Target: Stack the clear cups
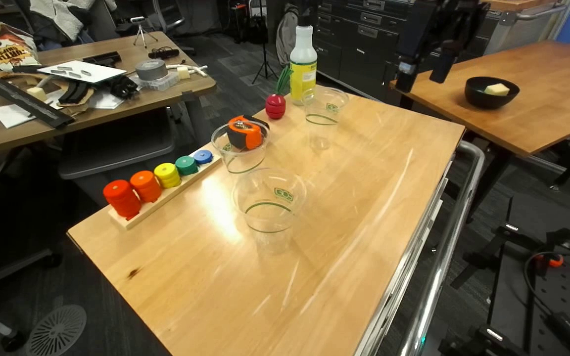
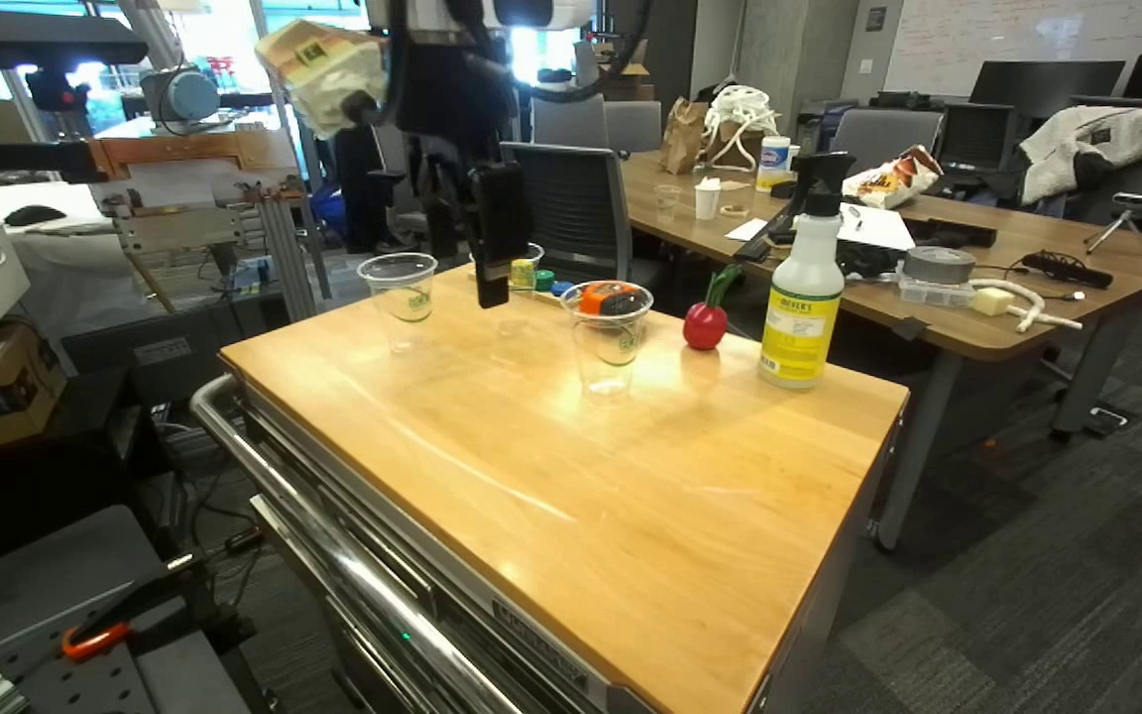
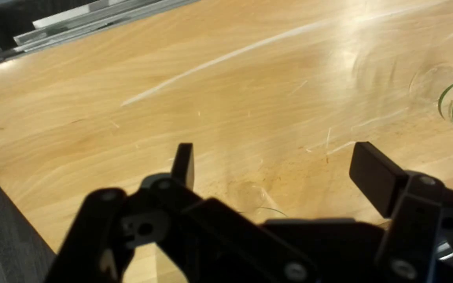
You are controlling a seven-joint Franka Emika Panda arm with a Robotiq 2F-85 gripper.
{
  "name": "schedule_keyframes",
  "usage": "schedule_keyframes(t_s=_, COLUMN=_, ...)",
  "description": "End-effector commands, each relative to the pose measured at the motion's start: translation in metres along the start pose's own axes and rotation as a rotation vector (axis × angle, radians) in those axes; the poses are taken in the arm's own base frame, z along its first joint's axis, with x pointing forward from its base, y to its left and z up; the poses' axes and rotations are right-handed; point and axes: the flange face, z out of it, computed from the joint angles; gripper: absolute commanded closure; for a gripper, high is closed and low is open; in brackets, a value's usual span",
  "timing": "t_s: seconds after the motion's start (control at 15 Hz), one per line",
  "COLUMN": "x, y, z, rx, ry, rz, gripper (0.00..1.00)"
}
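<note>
Three cups to nest, end effector spread and empty, so I'd lightly pinch the one nearest the worktop corner with the bottle, then lower straight.

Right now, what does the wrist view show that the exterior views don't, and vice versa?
Only the wrist view shows fine brown specks on the wooden tabletop. Only the exterior views show the yellow-labelled Meyer's bottle, the red radish-shaped piece and the row of coloured rings. All share the wooden tabletop, the open hand and clear plastic cups, though the wrist view catches these cups only in part.
</note>
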Motion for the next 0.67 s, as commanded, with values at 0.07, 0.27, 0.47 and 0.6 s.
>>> schedule_keyframes(t_s=0.07, x=0.065, y=-0.009, z=0.009, rx=0.008, ry=0.014, rz=0.002, gripper=0.00)
schedule_keyframes(t_s=0.27, x=0.096, y=-0.012, z=0.022, rx=-0.022, ry=0.033, rz=0.013, gripper=0.00)
schedule_keyframes(t_s=0.47, x=0.119, y=-0.014, z=0.036, rx=-0.041, ry=0.028, rz=0.014, gripper=0.00)
schedule_keyframes(t_s=0.6, x=0.133, y=-0.014, z=0.046, rx=-0.063, ry=0.028, rz=0.017, gripper=0.00)
